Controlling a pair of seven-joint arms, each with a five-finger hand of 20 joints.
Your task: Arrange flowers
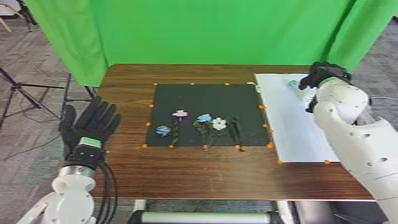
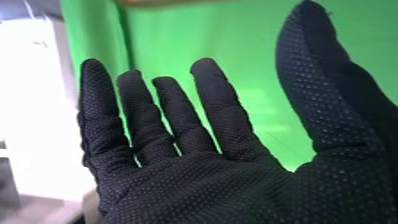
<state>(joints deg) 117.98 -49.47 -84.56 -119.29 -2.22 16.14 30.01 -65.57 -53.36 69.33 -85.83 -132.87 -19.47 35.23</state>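
Note:
In the head view, my right hand is over the far right part of the white sheet, beside a small pale blue flower. The right wrist view shows that hand open, fingers straight and spread, holding nothing visible. On the black mat lie a blue flower, a pink flower, a light blue flower, a white flower and a green stem. My left hand is open, left of the mat.
Orange markers line the edges of the mat and sheet on the brown table. A green curtain hangs behind the table. Black tripod legs stand at the left, and cables run along the left arm.

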